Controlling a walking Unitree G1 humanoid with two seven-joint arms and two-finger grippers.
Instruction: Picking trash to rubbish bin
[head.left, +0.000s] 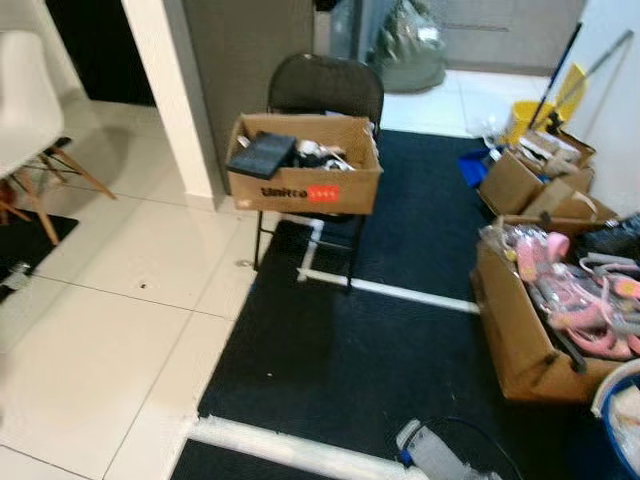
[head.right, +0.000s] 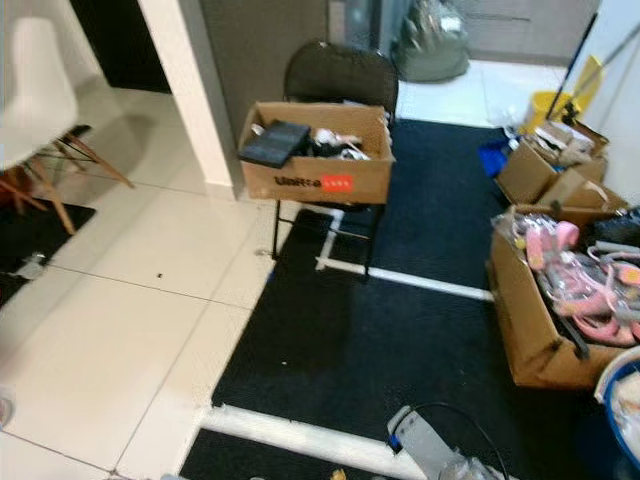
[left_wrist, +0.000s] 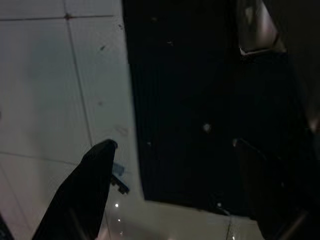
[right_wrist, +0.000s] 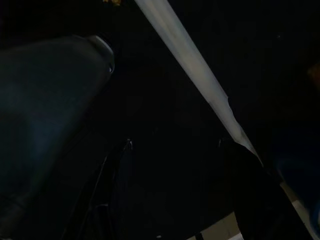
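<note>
At the lower right edge stands a blue bin (head.left: 618, 415) with a pale rim and something light inside. A small pale scrap (head.right: 30, 266) lies on the floor at the far left, beside a dark mat. A tiny yellowish bit (head.right: 340, 473) lies on the black carpet near the bottom edge. My right arm's silver wrist (head.left: 435, 455) hangs low over the carpet. In its wrist view the right gripper (right_wrist: 175, 145) is open over black carpet and a white tape strip (right_wrist: 190, 55). The left gripper (left_wrist: 172, 144) is open above the border of white tile and black carpet.
A black folding chair (head.left: 325, 90) carries an open cardboard box (head.left: 305, 165) of dark items. More cardboard boxes (head.left: 520, 330) with pink things line the right side. A yellow mop bucket (head.left: 530, 115) and a grey sack (head.left: 408, 50) stand at the back. A white chair (head.left: 25, 110) is on the left.
</note>
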